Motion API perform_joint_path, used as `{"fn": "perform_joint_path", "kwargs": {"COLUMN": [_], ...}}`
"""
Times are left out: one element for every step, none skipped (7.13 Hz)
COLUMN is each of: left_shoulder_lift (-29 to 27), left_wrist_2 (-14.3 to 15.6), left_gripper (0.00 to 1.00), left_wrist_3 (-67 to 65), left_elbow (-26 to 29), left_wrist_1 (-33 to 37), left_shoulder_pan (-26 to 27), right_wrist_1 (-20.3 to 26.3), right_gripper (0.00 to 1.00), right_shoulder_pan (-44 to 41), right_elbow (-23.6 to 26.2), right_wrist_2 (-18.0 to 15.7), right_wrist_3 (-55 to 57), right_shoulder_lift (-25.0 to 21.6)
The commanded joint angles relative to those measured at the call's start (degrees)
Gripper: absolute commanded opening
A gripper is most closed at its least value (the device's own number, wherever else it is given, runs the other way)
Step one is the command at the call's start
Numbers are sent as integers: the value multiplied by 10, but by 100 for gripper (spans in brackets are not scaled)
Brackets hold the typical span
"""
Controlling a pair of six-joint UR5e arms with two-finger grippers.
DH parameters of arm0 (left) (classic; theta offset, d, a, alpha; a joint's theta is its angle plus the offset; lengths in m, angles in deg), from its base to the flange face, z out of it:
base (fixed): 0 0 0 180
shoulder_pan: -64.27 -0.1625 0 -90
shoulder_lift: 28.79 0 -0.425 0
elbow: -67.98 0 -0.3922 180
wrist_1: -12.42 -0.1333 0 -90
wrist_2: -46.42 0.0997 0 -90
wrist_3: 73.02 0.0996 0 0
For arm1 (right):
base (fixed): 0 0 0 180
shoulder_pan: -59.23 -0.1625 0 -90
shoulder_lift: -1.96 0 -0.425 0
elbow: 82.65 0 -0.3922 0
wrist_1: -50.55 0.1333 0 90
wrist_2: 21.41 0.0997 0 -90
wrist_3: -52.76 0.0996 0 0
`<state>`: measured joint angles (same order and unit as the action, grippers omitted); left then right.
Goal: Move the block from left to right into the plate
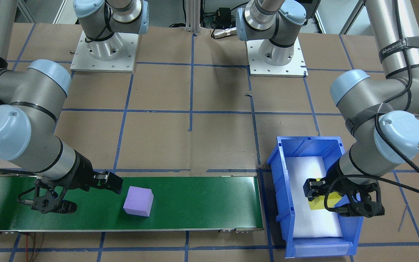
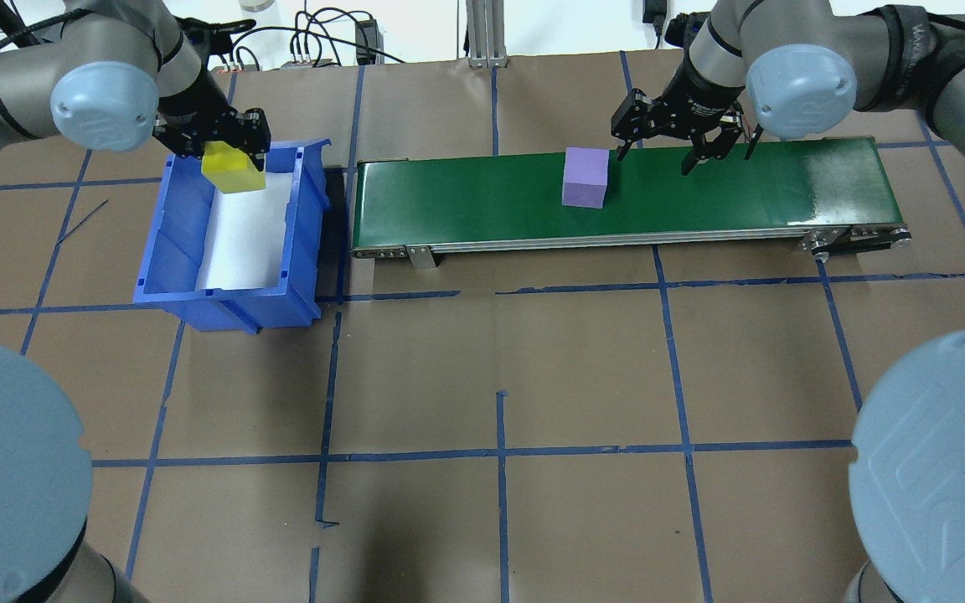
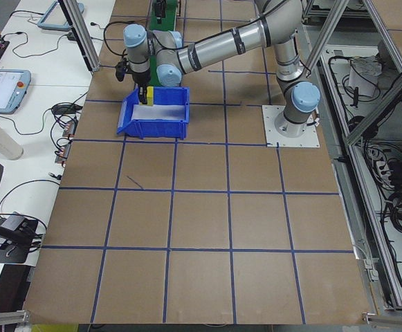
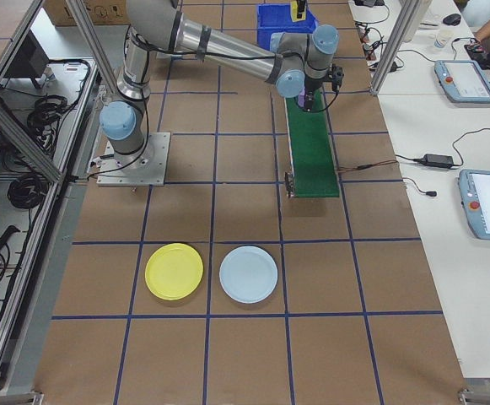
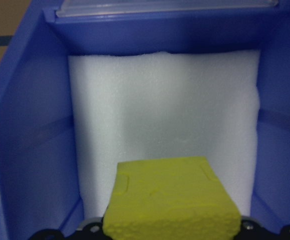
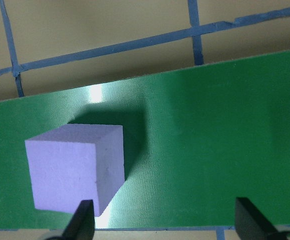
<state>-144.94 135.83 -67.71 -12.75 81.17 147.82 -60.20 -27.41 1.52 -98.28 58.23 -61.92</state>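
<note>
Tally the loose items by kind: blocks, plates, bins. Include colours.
Blocks: 2, a yellow block held in the left gripper over the bin, and a purple block on the green conveyor beside the open right gripper.
Plates: 2, a yellow plate and a pale blue plate.
Bins: 1, the blue bin.
Total: 5

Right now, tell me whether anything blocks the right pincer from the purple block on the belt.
Nothing visible does. The right pincer hangs open just beside the purple block, and only bare green belt lies between them.
</note>
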Motion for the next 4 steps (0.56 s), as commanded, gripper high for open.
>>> {"fn": "perform_joint_path", "kwargs": {"left_shoulder_lift": [3, -3, -16, -28], "left_wrist_2": [4, 0, -5, -12], "left_gripper": [56, 57, 57, 59], "left_wrist_3": [-89, -116, -116, -99], "left_elbow": [25, 21, 0, -14], "left_wrist_1": [3, 0, -12, -44], "left_shoulder_pan": [117, 154, 160, 166], "right_wrist_1": [-1, -1, -6, -10], "right_gripper": [100, 100, 100, 100], "right_shoulder_pan": [7, 7, 8, 8], "right_elbow": [-5, -8, -8, -8], "right_wrist_2": [1, 1, 1, 1], "right_wrist_3": [3, 4, 10, 22], "right_shoulder_lift": [5, 8, 16, 17]}}
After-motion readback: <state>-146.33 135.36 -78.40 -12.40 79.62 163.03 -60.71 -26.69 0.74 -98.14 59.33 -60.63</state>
